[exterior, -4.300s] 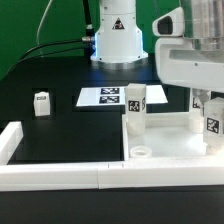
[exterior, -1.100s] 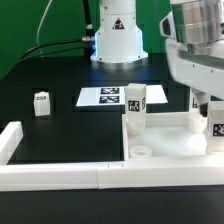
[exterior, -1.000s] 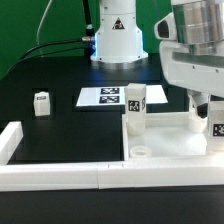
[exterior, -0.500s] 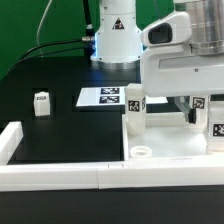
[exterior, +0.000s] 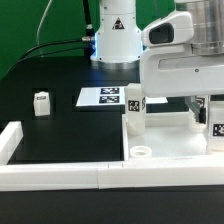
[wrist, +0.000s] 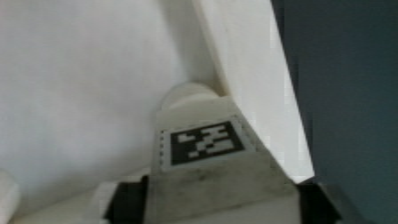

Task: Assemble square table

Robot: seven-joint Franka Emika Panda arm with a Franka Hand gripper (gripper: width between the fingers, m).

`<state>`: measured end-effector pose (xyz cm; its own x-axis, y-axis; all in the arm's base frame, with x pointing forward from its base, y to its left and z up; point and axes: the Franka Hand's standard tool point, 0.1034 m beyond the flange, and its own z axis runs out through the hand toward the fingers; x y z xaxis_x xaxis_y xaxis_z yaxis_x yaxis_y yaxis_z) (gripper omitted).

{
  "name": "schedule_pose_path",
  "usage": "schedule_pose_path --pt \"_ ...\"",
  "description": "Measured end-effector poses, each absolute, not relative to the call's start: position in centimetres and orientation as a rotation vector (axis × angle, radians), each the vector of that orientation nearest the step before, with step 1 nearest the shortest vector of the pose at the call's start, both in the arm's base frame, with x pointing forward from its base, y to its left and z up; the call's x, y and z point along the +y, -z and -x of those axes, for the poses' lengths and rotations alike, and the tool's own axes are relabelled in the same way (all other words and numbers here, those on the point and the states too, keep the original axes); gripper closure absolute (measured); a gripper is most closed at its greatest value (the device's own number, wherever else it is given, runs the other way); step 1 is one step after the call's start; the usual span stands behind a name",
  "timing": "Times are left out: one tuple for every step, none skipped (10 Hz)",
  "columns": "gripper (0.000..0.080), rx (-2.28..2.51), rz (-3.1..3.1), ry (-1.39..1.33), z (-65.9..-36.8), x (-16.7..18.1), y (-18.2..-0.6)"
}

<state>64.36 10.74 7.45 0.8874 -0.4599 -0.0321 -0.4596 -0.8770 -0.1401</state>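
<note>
Beneath the gripper (wrist: 217, 203), we see the square tabletop (exterior: 168, 146), its white slab spreading under and beside the fingers. Between the two dark pads (wrist: 127, 201) stands the gripped leg (wrist: 214, 150), upright at a corner of the slab. The pads press on both its flanks, so we read the hand as clenched on it. A second leg (exterior: 134, 108) stands upright on the slab, well apart from the hand, towards the exterior view's left. A loose leg (exterior: 41, 104) sits farther off on the black table (exterior: 60, 135), left of the marker board (exterior: 103, 97) in the exterior view. In the exterior view the bulky wrist housing (exterior: 185, 65) hides most of the fingers. The wrist view crops the pads and part of the gripped leg, and we cannot tell how deep that leg sits in the slab.
</note>
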Motion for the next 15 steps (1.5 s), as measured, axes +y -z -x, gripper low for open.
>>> schedule_pose_path --pt "0.0514 0.832 2.884 -0.005 -64.3 10.8 -7.4" --pt "0.0514 0.975 2.845 -0.012 -64.3 10.8 -7.4" --pt "0.0514 1.228 2.75 -0.018 -64.1 10.9 -7.4" --pt "0.0514 1.492 2.62 -0.024 -63.9 10.9 -7.4" --pt "0.0514 1.731 2.462 -0.055 -63.6 11.1 -7.3" --pt "0.0514 1.932 2.288 -0.085 -63.6 11.2 -7.2" --pt "0.0514 2.036 2.188 -0.102 -63.6 11.1 -7.2" --pt "0.0514 2.029 2.195 -0.101 -63.6 11.1 -7.2" --pt "0.0493 2.006 2.216 -0.098 -63.6 11.1 -7.2" --pt "0.0493 1.909 2.297 -0.069 -63.8 11.1 -7.2" --pt "0.0303 1.675 2.455 -0.001 -64.1 11.1 -7.2" --pt "0.0303 1.395 2.637 0.031 -64.0 11.6 -7.2" --pt "0.018 1.297 2.695 0.038 -63.8 12.1 -7.1" --pt "0.018 1.229 2.73 0.044 -63.8 11.9 -7.1" --pt "0.0154 1.13 2.775 0.053 -63.8 11.8 -7.1"
